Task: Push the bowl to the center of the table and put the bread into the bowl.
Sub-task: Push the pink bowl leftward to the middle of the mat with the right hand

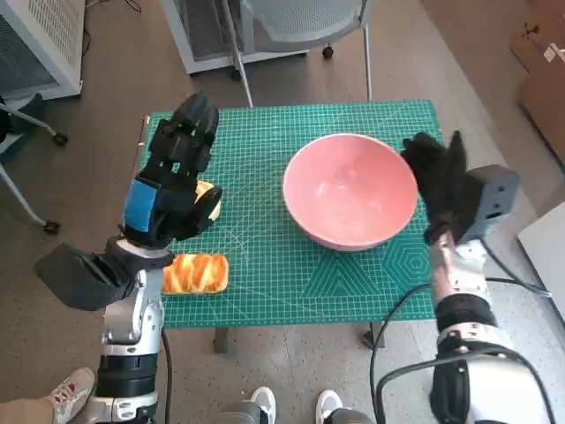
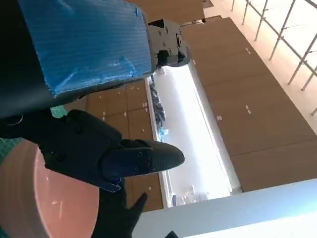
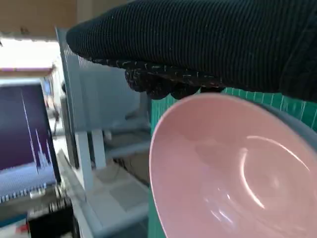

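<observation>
The pink bowl stands empty on the green cutting mat, right of the middle. My right hand in its black glove is at the bowl's right rim, fingers spread, holding nothing. In the right wrist view the bowl lies right under the glove. A golden bread lies near the mat's front left corner. My left hand hovers above the left side with its fingers apart and empty, partly hiding a pale thing under it. The left wrist view catches the bowl beyond my fingers.
The small table has open floor all round. A chair base and white cabinets stand behind the far edge. Cardboard boxes are at the far right. A person's shoes show below the front edge.
</observation>
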`<state>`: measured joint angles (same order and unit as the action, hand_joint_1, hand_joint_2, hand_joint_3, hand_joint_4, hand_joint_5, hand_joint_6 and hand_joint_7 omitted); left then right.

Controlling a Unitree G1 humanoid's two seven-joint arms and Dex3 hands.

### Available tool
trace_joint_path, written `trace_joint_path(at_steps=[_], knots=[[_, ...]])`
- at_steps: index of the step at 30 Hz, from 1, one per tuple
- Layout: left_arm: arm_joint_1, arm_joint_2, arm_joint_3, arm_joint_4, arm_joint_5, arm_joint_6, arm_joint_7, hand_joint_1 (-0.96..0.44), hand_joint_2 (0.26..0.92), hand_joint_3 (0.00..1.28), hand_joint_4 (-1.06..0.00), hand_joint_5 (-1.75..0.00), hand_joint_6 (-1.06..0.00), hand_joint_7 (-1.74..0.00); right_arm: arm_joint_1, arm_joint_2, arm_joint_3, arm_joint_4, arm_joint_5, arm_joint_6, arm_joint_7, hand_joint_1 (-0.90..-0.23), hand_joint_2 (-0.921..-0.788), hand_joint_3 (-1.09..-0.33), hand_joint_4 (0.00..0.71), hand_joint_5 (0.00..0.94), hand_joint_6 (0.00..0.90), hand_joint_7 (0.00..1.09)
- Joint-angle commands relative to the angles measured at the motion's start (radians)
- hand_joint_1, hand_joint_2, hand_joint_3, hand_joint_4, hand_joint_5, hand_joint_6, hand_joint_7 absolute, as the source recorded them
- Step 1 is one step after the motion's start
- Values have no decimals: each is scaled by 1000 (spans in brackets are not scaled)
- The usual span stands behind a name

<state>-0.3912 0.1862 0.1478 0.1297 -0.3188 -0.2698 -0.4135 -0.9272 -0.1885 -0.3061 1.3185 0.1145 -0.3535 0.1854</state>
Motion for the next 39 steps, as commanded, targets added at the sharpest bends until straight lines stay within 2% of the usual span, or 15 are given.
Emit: trace_joint_path(at_steps=[1,12,20,26,29,33,35,39], knots=[[17,7,4,-21,12,-7,7,-532,820,433,-24,-4,1,-417,-3,28,-3,3,4,21,14,-548,-921,-793,144,1,260,14],[28,15,8,-25,14,-12,9,-542,851,366,-29,-5,1,-428,-31,72,-10,-3,12,23,31,-515,-921,-827,119,0,243,6],[41,18,15,-32,15,-17,12,-553,865,336,-33,-6,1,-435,-57,93,-8,-1,7,45,28,-518,-921,-826,113,0,235,1],[56,21,21,-44,16,-21,14,-554,884,296,-36,-6,1,-441,-69,90,8,-4,-11,50,20,-521,-921,-820,118,3,236,2],[67,26,26,-56,17,-23,16,-553,895,273,-38,-6,1,-444,-75,73,8,-9,-8,44,33,-521,-921,-819,124,6,237,3],[81,33,36,-73,16,-24,19,-556,913,234,-44,-7,1,-450,-82,49,8,-29,-2,2,55,-528,-921,-820,127,7,236,2],[87,35,41,-78,16,-27,21,-558,917,225,-47,-8,1,-449,-80,36,11,-45,-3,-48,69,-546,-921,-809,129,7,235,2],[98,38,47,-84,21,-37,27,-564,920,216,-50,-8,1,-435,-67,6,4,-78,12,-175,139,-585,-921,-776,121,3,217,0]])
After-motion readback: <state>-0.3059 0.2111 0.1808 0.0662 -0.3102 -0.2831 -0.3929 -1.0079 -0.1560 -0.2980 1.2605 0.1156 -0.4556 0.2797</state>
